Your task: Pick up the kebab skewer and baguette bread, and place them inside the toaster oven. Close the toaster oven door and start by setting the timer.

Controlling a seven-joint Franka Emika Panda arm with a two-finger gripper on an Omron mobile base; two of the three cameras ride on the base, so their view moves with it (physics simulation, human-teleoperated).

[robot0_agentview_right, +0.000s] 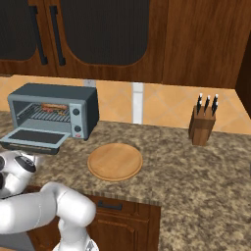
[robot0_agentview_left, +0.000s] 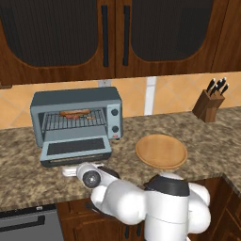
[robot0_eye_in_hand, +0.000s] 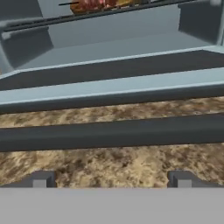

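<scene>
The grey-blue toaster oven (robot0_agentview_left: 75,117) stands on the counter with its door (robot0_agentview_left: 75,149) dropped open and flat. On the wire rack inside lie the kebab skewer (robot0_eye_in_hand: 89,5), dark reddish chunks, and beside it the golden baguette bread (robot0_eye_in_hand: 127,2); in the left base view they read as one reddish-brown strip (robot0_agentview_left: 75,113). My gripper (robot0_eye_in_hand: 111,181) is open, low over the counter just in front of the door's edge. Its fingertips (robot0_eye_in_hand: 40,180) stand wide apart below the door's bar handle (robot0_eye_in_hand: 112,133), touching nothing. The oven's knobs (robot0_agentview_left: 114,120) are on its right panel.
A round wooden board (robot0_agentview_left: 161,150) lies on the speckled counter right of the oven. A knife block (robot0_agentview_left: 209,104) stands at the back right. Dark wooden cabinets (robot0_agentview_left: 113,33) hang above. My white arm (robot0_agentview_left: 122,197) reaches in from the counter's front edge.
</scene>
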